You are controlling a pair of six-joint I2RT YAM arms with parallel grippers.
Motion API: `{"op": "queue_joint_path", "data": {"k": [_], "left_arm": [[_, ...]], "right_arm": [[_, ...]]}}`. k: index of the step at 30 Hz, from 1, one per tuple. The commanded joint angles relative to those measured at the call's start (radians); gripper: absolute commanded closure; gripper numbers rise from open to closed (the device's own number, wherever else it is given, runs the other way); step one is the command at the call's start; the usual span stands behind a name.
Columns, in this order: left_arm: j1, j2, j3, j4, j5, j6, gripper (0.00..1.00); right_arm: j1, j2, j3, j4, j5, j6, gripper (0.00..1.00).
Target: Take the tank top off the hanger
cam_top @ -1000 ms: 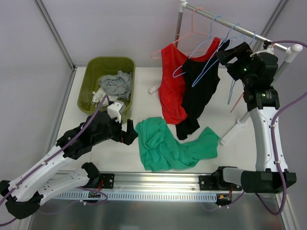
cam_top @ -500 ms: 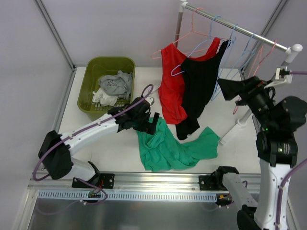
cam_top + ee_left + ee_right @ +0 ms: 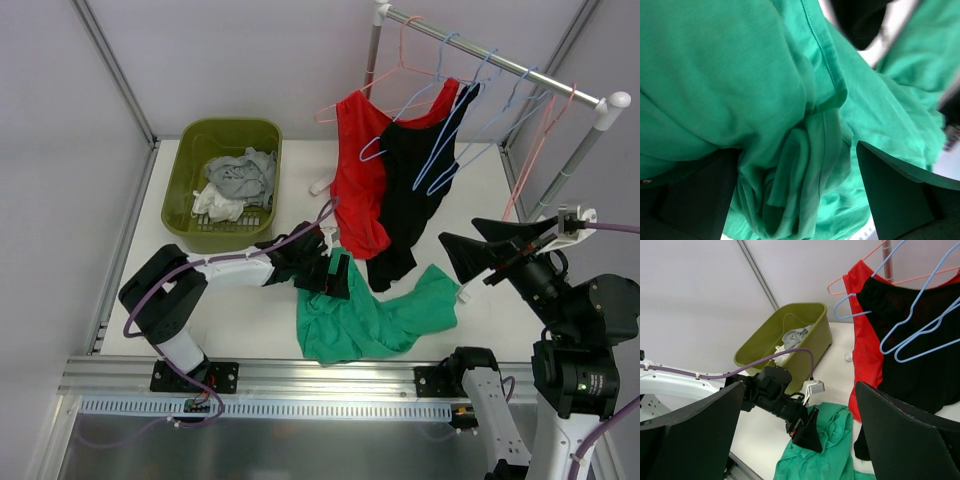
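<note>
Your left pincer (image 3: 335, 277), jaws wide astride the crumpled green fabric tank top (image 3: 375, 318) lying free on the white table (image 3: 250, 315); right pincer (image 3: 480, 250), wide and empty, clear of the red tank top (image 3: 355, 170) and black tank top (image 3: 415, 190), both on thin wire hangers (image 3: 436, 150) and apparently yet to be removed.

Left tool (image 3: 336, 277) stretched low, jaws wide; right tool (image 3: 478, 250) held high, jaws wide.
</note>
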Motion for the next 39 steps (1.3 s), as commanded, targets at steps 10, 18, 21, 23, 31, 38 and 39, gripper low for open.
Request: {"op": "queue_joint_path", "data": {"k": [10, 18, 21, 23, 31, 38, 39], "left_arm": [[-0.108, 0.032, -0.071, 0.366, 0.244, -0.126, 0.01], [-0.278, 0.139, 0.101, 0.213, 0.01, -0.113, 0.01], [-0.333, 0.187, 0.193, 0.153, -0.072, -0.107, 0.01], [-0.353, 0.222, 0.251, 0.153, -0.064, -0.112, 0.01], [-0.461, 0.388, 0.409, 0.136, 0.045, -0.141, 0.01], [-0.508, 0.423, 0.406, 0.055, -0.106, -0.144, 0.82], [-0.51, 0.42, 0.401, 0.029, -0.119, -0.141, 0.9]], "right_arm": [[-0.007, 0.001, -0.019, -0.005, -0.058, -0.033, 0.0], [-0.007, -0.004, -0.025, -0.006, -0.064, -0.03, 0.0], [-0.007, -0.007, -0.032, -0.008, -0.066, -0.026, 0.01], [-0.007, -0.009, -0.034, -0.006, -0.064, -0.026, 0.01], [-0.007, -0.007, -0.019, -0.015, -0.067, -0.029, 0.01], [-0.007, -0.006, -0.011, -0.015, -0.063, -0.027, 0.0], [-0.007, -0.006, -0.009, -0.015, -0.06, -0.027, 0.0]]}}
